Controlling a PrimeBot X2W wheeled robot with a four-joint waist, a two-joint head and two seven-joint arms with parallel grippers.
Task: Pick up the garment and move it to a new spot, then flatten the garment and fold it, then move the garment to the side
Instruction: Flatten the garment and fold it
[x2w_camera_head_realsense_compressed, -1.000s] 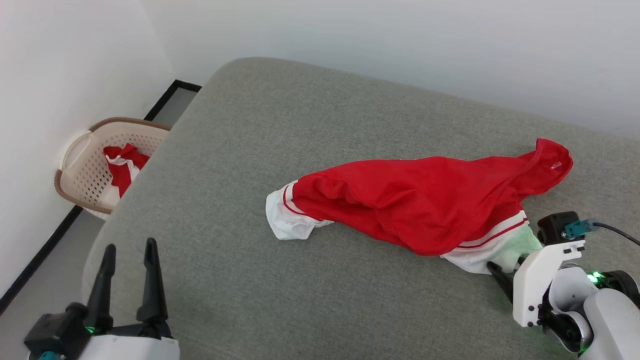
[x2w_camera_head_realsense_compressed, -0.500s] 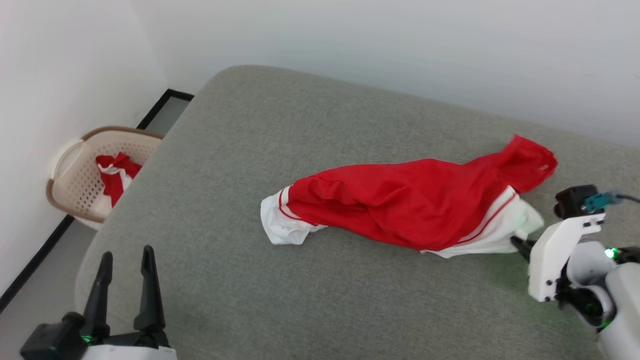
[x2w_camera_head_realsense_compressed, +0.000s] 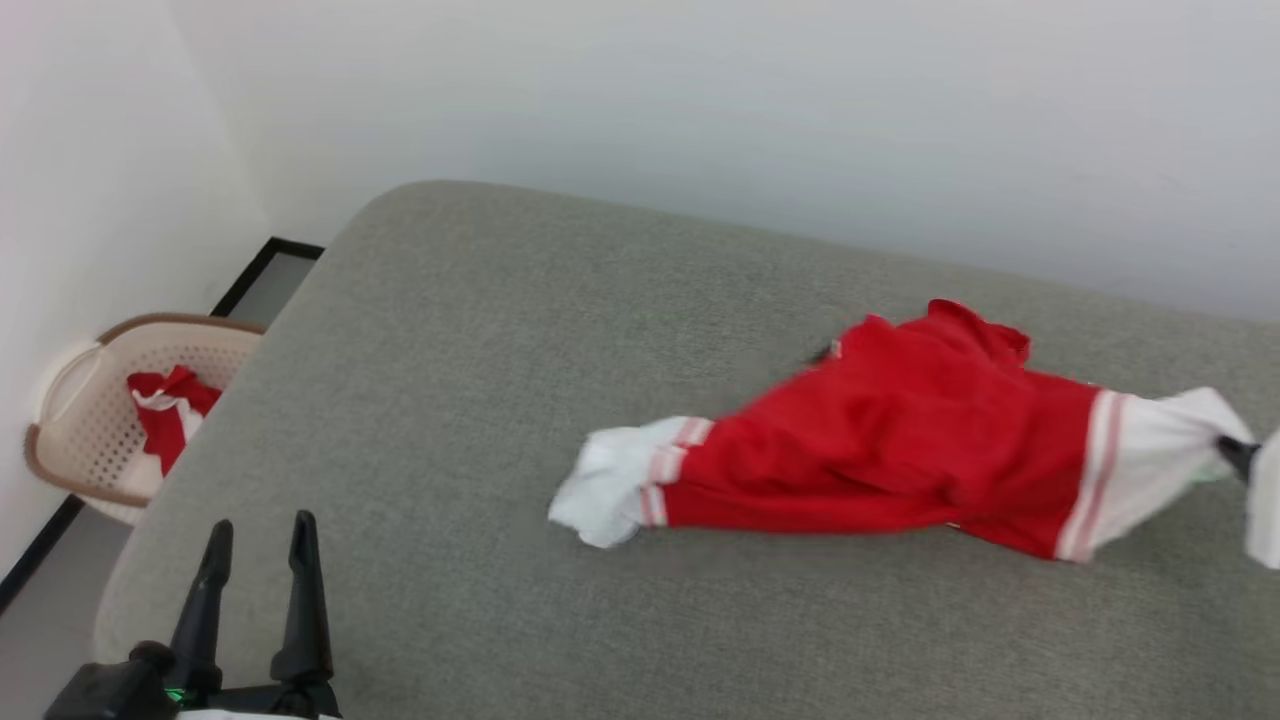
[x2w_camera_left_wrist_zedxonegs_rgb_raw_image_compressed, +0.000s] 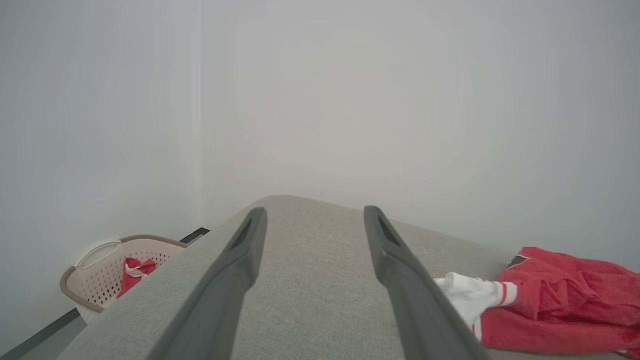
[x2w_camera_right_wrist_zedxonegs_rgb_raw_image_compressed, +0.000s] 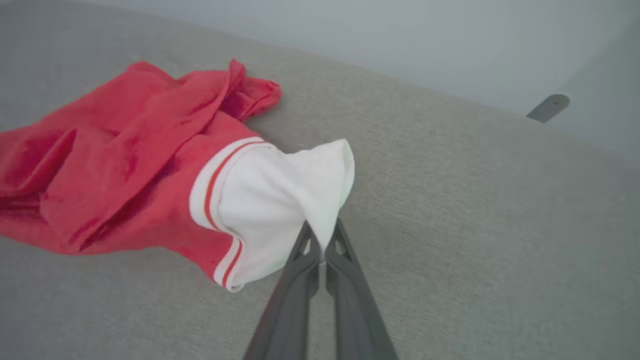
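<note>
Garment (x2w_camera_head_realsense_compressed: 900, 450) dragged right, right claw (x2w_camera_right_wrist_zedxonegs_rgb_raw_image_compressed: 322, 250) pinching sleeve (x2w_camera_right_wrist_zedxonegs_rgb_raw_image_compressed: 280, 200); left claw (x2w_camera_head_realsense_compressed: 262, 522) spread; basket (x2w_camera_head_realsense_compressed: 70, 370) holds cloth (x2w_camera_head_realsense_compressed: 165, 415).

Lies bare over the left and far parts of the grey cushion (x2w_camera_head_realsense_compressed: 450, 330), from the spread left gripper (x2w_camera_head_realsense_compressed: 262, 524) up to the back wall (x2w_camera_head_realsense_compressed: 700, 120) closing off the far edge. Is barred on the right half by the garment (x2w_camera_head_realsense_compressed: 900, 450), stretched crosswise from its loose white end to the end clamped in the right gripper (x2w_camera_right_wrist_zedxonegs_rgb_raw_image_compressed: 322, 235), with bare strips of cushion before and behind it. Drops at the left edge to the floor (x2w_camera_head_realsense_compressed: 35, 640), with a basket (x2w_camera_head_realsense_compressed: 65, 385) there beside the side wall (x2w_camera_head_realsense_compressed: 80, 180).
</note>
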